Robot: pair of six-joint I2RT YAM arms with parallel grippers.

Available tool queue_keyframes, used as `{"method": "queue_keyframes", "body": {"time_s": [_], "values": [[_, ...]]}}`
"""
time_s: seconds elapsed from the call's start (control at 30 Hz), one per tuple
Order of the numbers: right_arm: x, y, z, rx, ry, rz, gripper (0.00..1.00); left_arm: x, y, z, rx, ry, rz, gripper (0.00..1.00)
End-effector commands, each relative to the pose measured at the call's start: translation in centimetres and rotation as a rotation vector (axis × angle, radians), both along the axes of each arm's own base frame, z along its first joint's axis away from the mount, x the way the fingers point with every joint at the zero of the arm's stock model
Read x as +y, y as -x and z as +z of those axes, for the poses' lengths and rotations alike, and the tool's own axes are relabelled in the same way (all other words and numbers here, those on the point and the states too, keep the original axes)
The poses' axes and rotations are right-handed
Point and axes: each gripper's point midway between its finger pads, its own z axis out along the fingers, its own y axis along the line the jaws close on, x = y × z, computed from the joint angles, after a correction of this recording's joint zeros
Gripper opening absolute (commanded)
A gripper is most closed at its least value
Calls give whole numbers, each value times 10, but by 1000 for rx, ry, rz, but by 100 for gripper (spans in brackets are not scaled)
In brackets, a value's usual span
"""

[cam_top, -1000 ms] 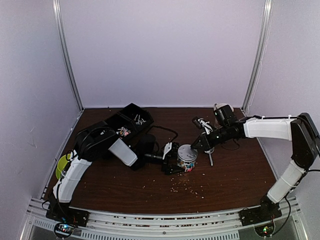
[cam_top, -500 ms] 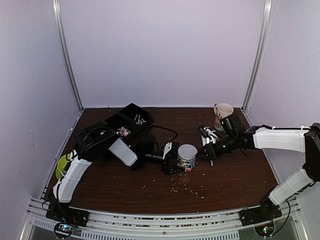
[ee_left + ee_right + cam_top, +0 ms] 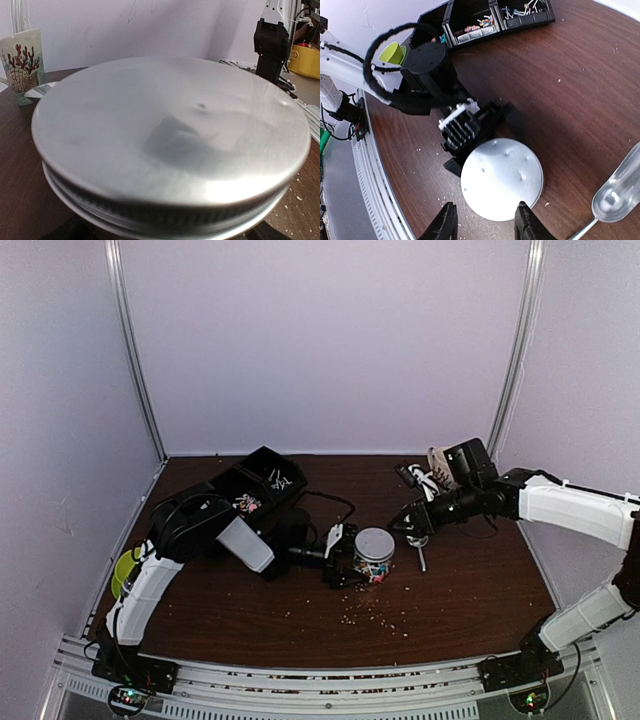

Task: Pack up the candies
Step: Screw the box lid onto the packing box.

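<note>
1. At centre of the overhead view, clasping the jar (image 3: 375,552) with the left gripper (image 3: 352,562), jaws set wide around the glass body just below the lid (image 3: 170,135). Judged as bracing it so that it cannot slide or turn.
2. Hovering just right of the jar with the right gripper (image 3: 486,222), fingers parted and pinching nothing, and showing the lid's near edge just above the tips in the wrist view. Reading as a stand-off from the lid, not a hold on it.
3. Keeping the candies (image 3: 479,25) in the black bins (image 3: 451,22) at upper left of the overhead view, well apart from the jar. Showing coloured bits through the jar's side too, though too small to name.
4. Standing the jar upright, long axis vertical, closed lid facing up. Laying the white lollipop sticks flat in the far bin, pointing at mixed angles. Running the bin row diagonally, lower left to upper right.
5. Leaving a spoon (image 3: 615,195) beside the jar at lower right of the right wrist view, and pale crumbs (image 3: 375,615) scattered below it.
</note>
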Motion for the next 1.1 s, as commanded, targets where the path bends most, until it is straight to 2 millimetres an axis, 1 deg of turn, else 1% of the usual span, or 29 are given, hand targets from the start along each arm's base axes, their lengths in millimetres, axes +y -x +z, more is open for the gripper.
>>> {"method": "queue_keyframes", "body": {"time_s": [0.0, 0.1, 0.2, 0.4, 0.53, 0.97, 1.07], "values": [[10, -25, 5, -22, 17, 16, 39, 19, 1, -51, 163, -128, 45, 85], [24, -38, 5, -11, -3, 47, 39, 19, 1, -51, 162, -128, 45, 85], [34, -49, -2, 12, -10, 68, 38, 19, 1, -51, 160, -128, 44, 85], [50, -57, -17, 77, -36, 117, 37, 19, 1, -51, 160, -130, 43, 85], [52, -59, -29, 101, -21, 125, 37, 19, 1, -52, 161, -131, 42, 85], [46, -67, -47, 131, -17, 114, 36, 18, 1, -52, 161, -132, 40, 85], [45, -64, -49, 141, -17, 121, 32, 18, 1, -52, 160, -131, 40, 85]]}}
